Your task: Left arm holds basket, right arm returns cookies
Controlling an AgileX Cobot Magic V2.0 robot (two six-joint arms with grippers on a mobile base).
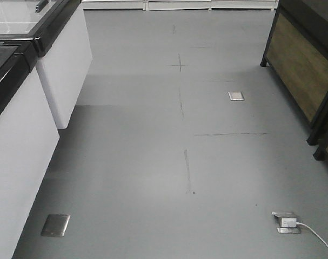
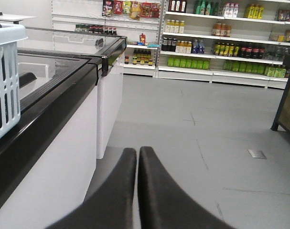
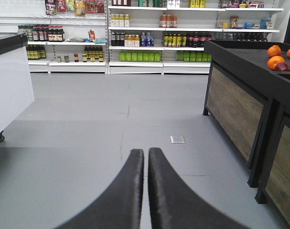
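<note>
The light blue slotted basket stands on the black-rimmed freezer chest at the far left of the left wrist view, only its right corner in frame. My left gripper hangs over the grey floor to the right of it and apart from it, its two black fingers pressed together with nothing between them. My right gripper is likewise shut and empty above the open floor. The cookies are out of view. The front view shows neither arm.
White freezer chests line the left side of the aisle. A dark wood-panelled stand with oranges runs along the right. Stocked shelves close off the far end. Floor sockets and a white cable lie on the floor.
</note>
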